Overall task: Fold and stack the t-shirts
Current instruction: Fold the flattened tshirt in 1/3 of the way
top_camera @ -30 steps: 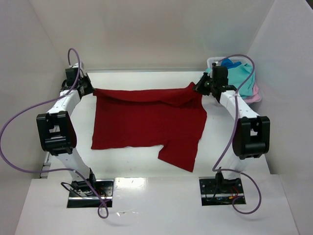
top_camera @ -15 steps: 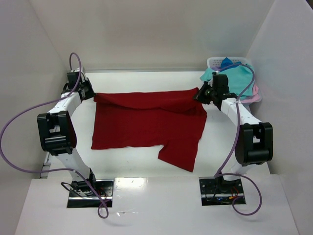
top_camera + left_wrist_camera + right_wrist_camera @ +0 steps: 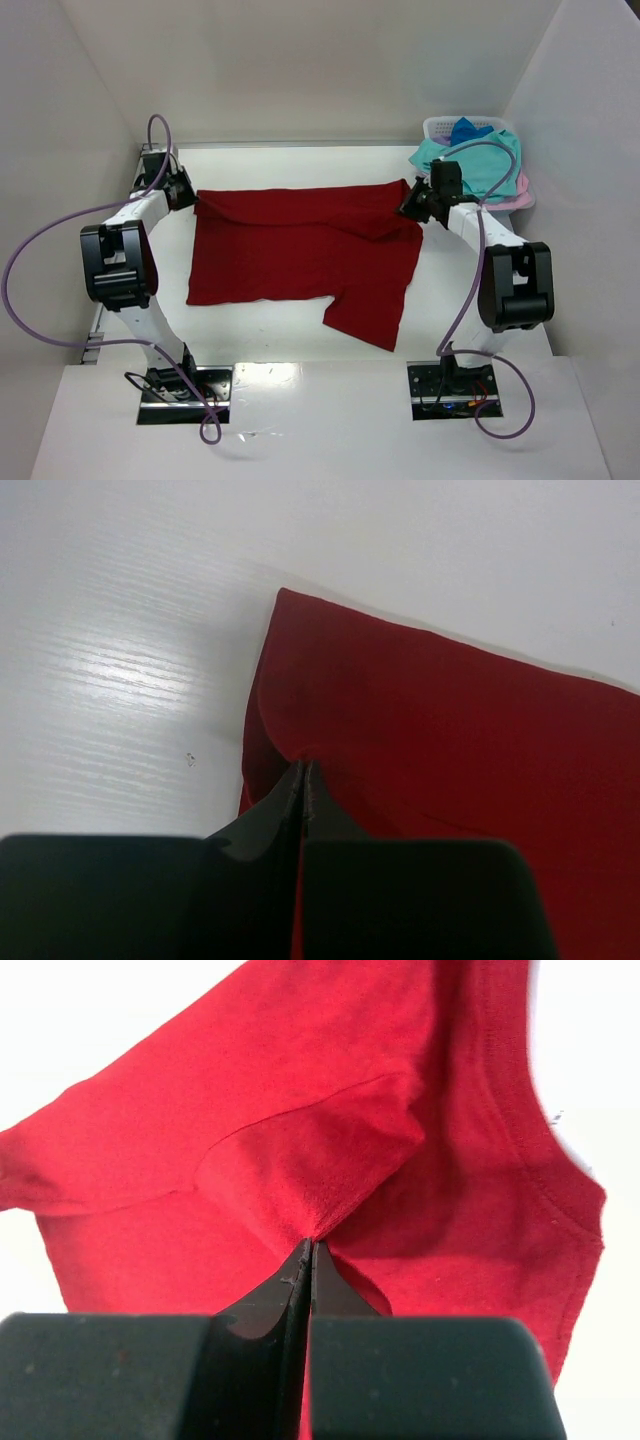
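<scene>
The dark red t-shirt (image 3: 300,250) is spread across the middle of the desk (image 3: 260,325), with one sleeve trailing towards the near edge. Its far left corner is pinched by the left gripper (image 3: 303,772), and its far right corner is clamped likewise by the right gripper (image 3: 310,1250); each pair of fingers is pressed together on cloth. At the far right corner, a teal t-shirt (image 3: 490,160), a pink t-shirt (image 3: 517,200) and a blue t-shirt (image 3: 468,130) are heaped on the laundry basket (image 3: 437,125).

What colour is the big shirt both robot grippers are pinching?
Dark red; the large cloth t-shirt shows best in the top external view.
</scene>
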Robot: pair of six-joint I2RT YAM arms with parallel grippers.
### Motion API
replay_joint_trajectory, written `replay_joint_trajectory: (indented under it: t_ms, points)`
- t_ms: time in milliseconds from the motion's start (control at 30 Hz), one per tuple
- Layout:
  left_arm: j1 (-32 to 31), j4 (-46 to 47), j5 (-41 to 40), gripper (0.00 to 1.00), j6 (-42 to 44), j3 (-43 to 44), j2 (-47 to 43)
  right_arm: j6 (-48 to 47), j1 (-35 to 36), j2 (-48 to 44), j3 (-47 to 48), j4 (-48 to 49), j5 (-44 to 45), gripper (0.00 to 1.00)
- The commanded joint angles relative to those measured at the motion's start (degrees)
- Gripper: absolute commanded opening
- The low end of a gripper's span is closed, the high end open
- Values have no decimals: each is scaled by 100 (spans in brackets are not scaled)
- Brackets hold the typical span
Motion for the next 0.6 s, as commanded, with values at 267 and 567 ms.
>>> replay_joint_trajectory:
  t_ms: [267, 567]
  points:
    - [40, 48, 56, 2, 53, 126, 106, -132, -17, 404, -175, 49, 416, 0]
    - [40, -207, -383, 48, 0, 187, -166, -186, -17, 220, -175, -3, 644, 36]
